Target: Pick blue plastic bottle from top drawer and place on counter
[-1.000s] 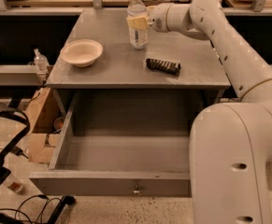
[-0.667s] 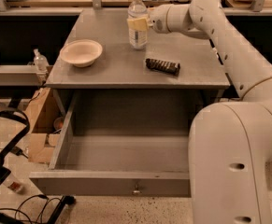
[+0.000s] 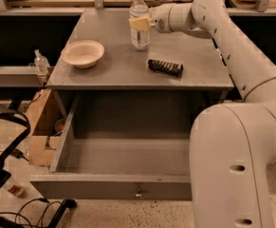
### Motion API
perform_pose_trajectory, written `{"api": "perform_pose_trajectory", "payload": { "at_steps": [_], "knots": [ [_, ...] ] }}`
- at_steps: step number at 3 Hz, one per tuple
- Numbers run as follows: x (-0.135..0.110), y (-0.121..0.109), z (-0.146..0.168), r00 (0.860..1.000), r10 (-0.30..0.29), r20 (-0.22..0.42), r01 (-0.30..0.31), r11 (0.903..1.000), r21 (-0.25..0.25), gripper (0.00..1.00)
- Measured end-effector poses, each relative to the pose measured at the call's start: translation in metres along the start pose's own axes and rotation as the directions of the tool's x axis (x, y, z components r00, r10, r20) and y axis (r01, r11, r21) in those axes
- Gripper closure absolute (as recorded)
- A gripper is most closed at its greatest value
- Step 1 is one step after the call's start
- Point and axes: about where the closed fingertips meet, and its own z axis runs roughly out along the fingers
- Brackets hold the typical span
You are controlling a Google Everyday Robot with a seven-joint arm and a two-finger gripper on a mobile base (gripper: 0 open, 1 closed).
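**A:** While the arm (image 3: 232, 46) reaches in over the right edge of the worktop (image 3: 118, 72), where does the hand (image 3: 140, 23) sit?

**B:** Close to the back edge, about midway along it, right at the blue plastic bottle (image 3: 140, 39).

**A:** Apart or together?

**B:** Opening around the blue plastic bottle. A pale pad (image 3: 138, 23) lies across the upper part of its body, just under the shoulder.

**A:** And how does the bottle stand?

**B:** Upright, white cap on top. Its base appears to rest on the worktop, well back from the front edge.

**A:** What else is up there?

**B:** A shallow cream bowl (image 3: 83, 53) sits toward the left edge as the camera sees it. A dark ribbed object (image 3: 165, 67) lies flat right of centre, nearer the front edge than the bottle. Both are apart from the bottle.

**A:** And the top drawer (image 3: 123, 158)?

**B:** Pulled wide open below the front edge, with a tiny knob (image 3: 138, 192) at the middle of its flat front.

**A:** Anything off to the side?

**B:** A small clear bottle (image 3: 41, 61) stands on a shelf beyond the left edge, lower than the worktop.
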Motion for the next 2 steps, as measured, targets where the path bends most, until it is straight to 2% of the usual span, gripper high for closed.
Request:
{"api": "perform_pose_trajectory", "payload": {
  "at_steps": [1, 2],
  "knots": [
    [0.0, 0.0, 0.0, 1.0, 0.0, 0.0, 0.0, 1.0, 0.0, 0.31],
    [0.0012, 0.0033, 0.0053, 1.0, 0.002, -0.001, -0.002, 1.0, -0.008, 0.0]
  ]
}}
